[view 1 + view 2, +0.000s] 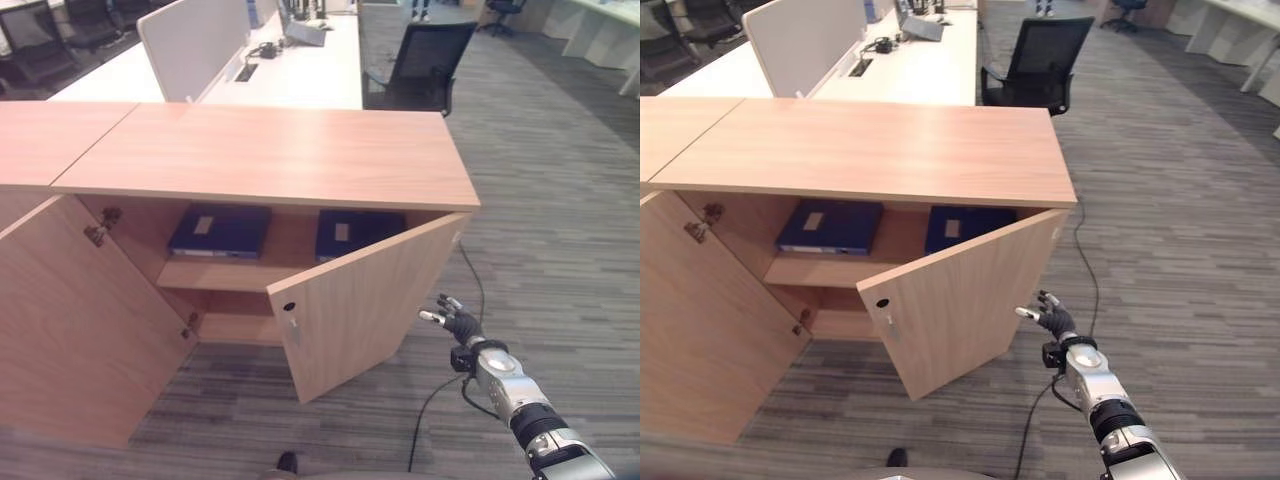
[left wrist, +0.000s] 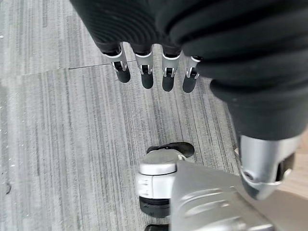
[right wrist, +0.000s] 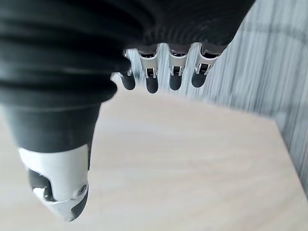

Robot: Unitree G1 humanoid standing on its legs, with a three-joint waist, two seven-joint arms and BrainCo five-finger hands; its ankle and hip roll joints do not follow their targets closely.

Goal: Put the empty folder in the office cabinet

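Two blue folders [image 1: 219, 231] already lie on the cabinet [image 1: 270, 150] shelf — the right hand [image 1: 457, 323], fingers relaxed and empty, should press the half-open door [image 1: 365, 300] flat and push it evenly shut.

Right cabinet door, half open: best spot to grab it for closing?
Take the right door by its free vertical edge, low, from the outer face. It stands ajar, that edge away from the right hand, which is open near the hinge side. No handle visible.
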